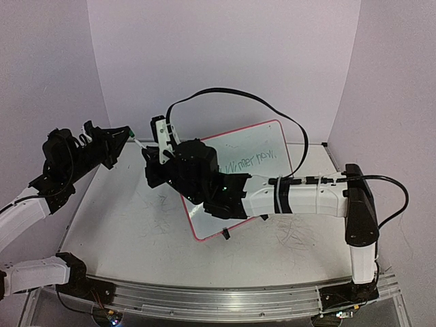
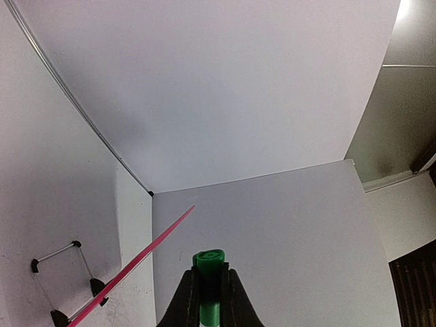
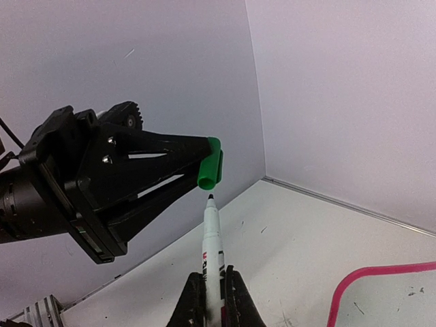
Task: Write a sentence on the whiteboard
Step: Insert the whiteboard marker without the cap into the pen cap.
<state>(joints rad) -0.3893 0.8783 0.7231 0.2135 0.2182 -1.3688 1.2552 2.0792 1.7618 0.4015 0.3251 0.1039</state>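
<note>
The whiteboard (image 1: 262,144), pink-framed, lies tilted on the table behind my right arm. The green sentence (image 1: 251,161) runs across it, partly hidden by the arm. My left gripper (image 1: 127,134) is shut on a green marker cap (image 2: 208,269), which also shows in the right wrist view (image 3: 210,167). My right gripper (image 1: 154,154) is shut on a white marker (image 3: 212,248). The marker's dark tip points at the cap's open end, a small gap below it. Both are held above the table's left back area.
The whiteboard's pink edge shows in the left wrist view (image 2: 136,262) and its corner in the right wrist view (image 3: 357,283). White walls enclose the table on three sides. A black cable (image 1: 238,95) arcs over the right arm. The tabletop (image 1: 129,218) carries faint grey scribbles.
</note>
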